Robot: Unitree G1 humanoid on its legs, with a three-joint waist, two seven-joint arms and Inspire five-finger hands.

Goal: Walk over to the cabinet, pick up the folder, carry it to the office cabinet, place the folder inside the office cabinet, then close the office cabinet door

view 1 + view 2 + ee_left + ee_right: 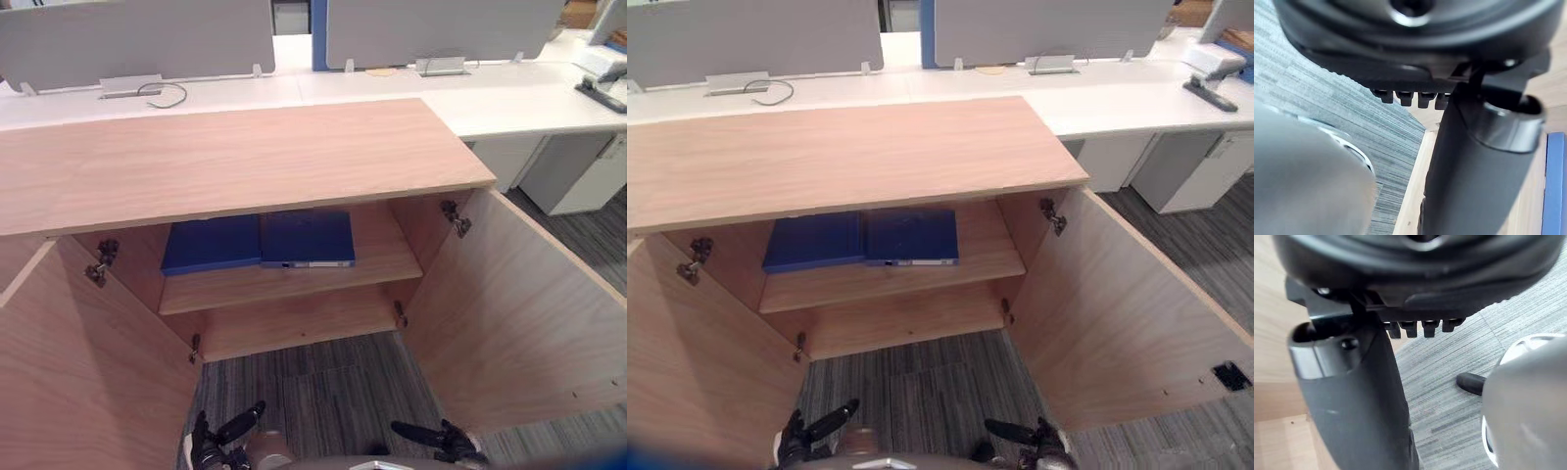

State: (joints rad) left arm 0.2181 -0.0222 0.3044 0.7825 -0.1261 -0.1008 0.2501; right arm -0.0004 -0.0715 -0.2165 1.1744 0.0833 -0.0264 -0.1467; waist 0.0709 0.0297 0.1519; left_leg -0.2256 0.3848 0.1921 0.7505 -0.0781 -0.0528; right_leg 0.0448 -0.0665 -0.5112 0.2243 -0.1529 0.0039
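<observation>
Folder (307,238) on shelf (384,253), well apart from left hand (213,446) and right hand (446,443), fingers relaxed.

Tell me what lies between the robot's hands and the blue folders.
Only grey carpet, the cabinet's bottom board and the shelf's bare front separate the left hand and right hand from the blue folders, in both eye views.
</observation>
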